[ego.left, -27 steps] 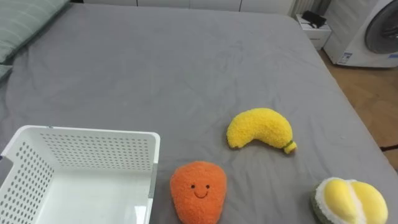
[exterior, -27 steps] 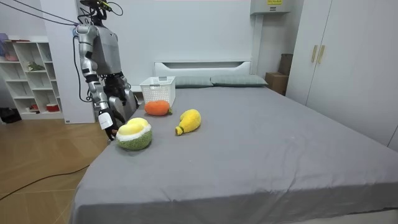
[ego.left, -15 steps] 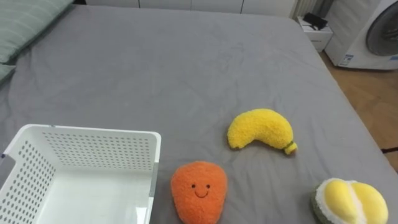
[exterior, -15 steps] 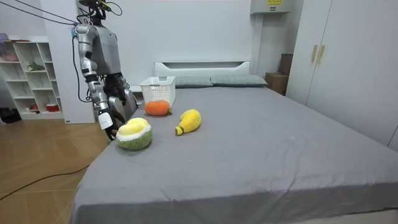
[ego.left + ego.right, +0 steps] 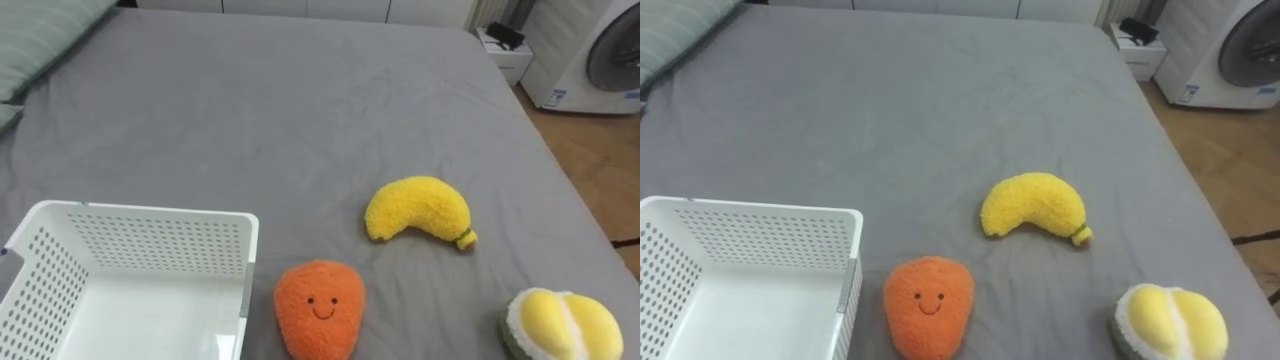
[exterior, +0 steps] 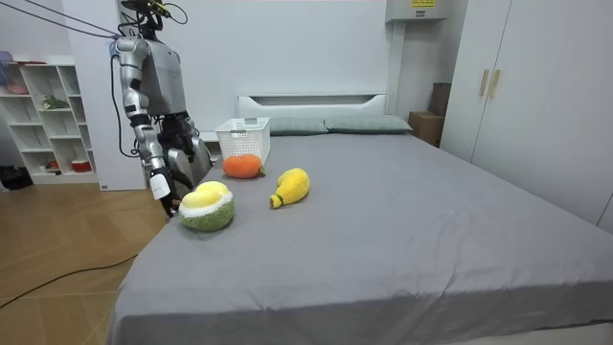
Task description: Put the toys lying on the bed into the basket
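Observation:
Three plush toys lie on the grey bed [image 5: 300,110]. An orange toy with a smiling face [image 5: 320,305] rests right beside the white perforated basket [image 5: 150,215], which stands empty at the near left. A yellow banana [image 5: 418,207] lies a little farther out to the right. A yellow-and-green durian [image 5: 562,323] sits at the near right, by the bed's edge. In the room view I stand at the bedside next to the basket [image 6: 243,134], and my right hand [image 6: 165,188] hangs low beside the durian [image 6: 207,206], holding nothing.
A striped pillow [image 5: 40,35] lies at the far left of the bed. Beyond its right edge stand a washing machine [image 5: 600,50] and a small white stand [image 5: 505,45] on wooden floor. The room view shows a shelf unit [image 6: 43,115] behind me.

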